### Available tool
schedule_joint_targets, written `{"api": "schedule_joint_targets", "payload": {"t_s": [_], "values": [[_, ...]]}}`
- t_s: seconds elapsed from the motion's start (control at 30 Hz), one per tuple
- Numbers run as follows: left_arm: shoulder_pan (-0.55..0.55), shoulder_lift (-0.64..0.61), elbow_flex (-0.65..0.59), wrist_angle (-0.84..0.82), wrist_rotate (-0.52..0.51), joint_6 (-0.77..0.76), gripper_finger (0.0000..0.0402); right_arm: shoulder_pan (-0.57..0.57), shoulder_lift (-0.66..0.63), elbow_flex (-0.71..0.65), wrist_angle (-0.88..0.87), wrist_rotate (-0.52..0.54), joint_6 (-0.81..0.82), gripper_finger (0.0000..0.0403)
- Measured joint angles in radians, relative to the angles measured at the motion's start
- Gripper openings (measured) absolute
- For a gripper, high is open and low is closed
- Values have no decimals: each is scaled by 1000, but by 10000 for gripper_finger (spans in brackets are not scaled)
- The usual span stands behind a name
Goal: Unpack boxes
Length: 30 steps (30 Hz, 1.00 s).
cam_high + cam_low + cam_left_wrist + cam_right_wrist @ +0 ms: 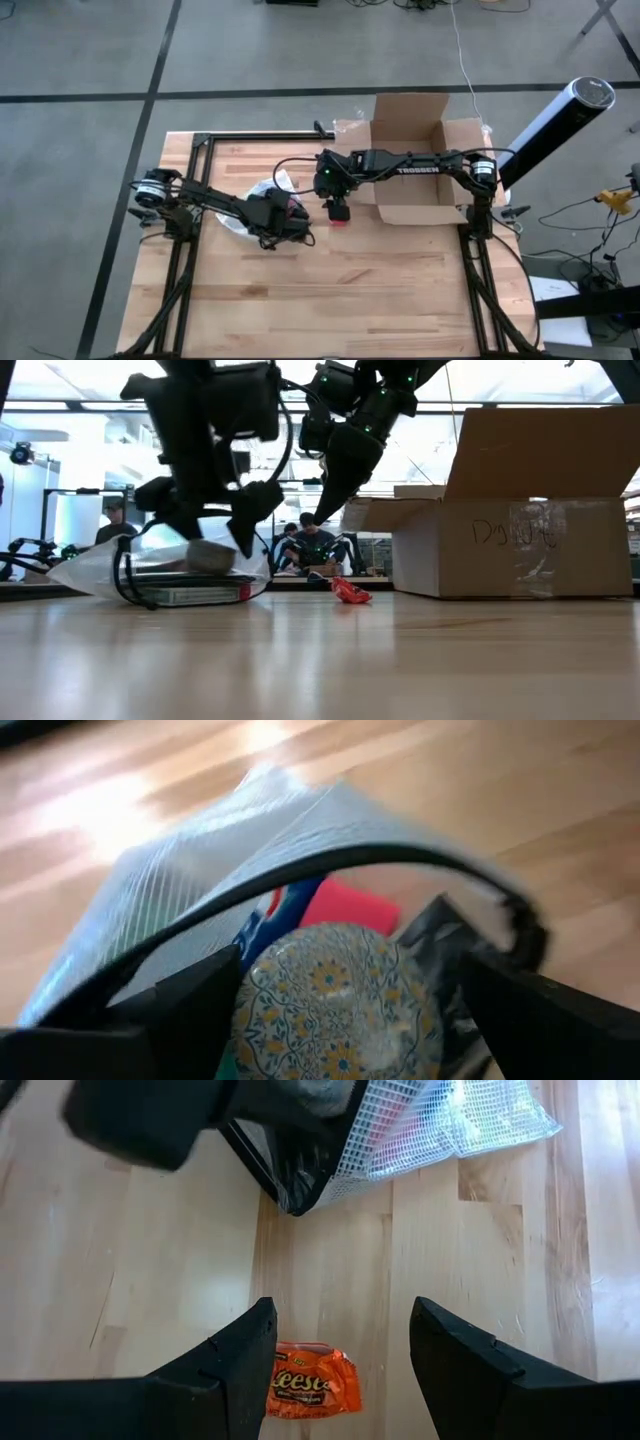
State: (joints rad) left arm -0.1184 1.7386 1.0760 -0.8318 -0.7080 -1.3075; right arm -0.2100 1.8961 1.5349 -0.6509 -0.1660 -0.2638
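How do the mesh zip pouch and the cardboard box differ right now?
The pouch is translucent, flat and soft, lying on the table with items visible inside; the box is brown, rigid and stands upright. The box is far larger than the pouch. The left gripper hangs open at the pouch's mouth, while nothing grips the box; the right gripper hovers open beside it. Both are open and rest on the wooden table.

Translucent mesh zip pouch point(150, 575) flat on the wooden counter point(350, 290), holding a round patterned disc point(335, 1005) and a red packet. Orange Reese's candy pack point(312, 1380) lies near it. People seated in room behind
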Motion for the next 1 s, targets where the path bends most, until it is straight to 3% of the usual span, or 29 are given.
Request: {"api": "schedule_joint_targets", "payload": {"t_s": [0.2,0.6,0.8,1.0], "values": [[1,0,58,0,-19,97,351,0,0,0,0,0,0,199],[-3,-2,107,-9,-26,136,351,-12,0,0,-56,0,-13,199],[-26,-4,202,24,-24,408,351,-55,0,0,-106,-2,-29,199],[-28,10,211,199,23,700,351,-112,0,0,-145,-2,-36,199]]}}
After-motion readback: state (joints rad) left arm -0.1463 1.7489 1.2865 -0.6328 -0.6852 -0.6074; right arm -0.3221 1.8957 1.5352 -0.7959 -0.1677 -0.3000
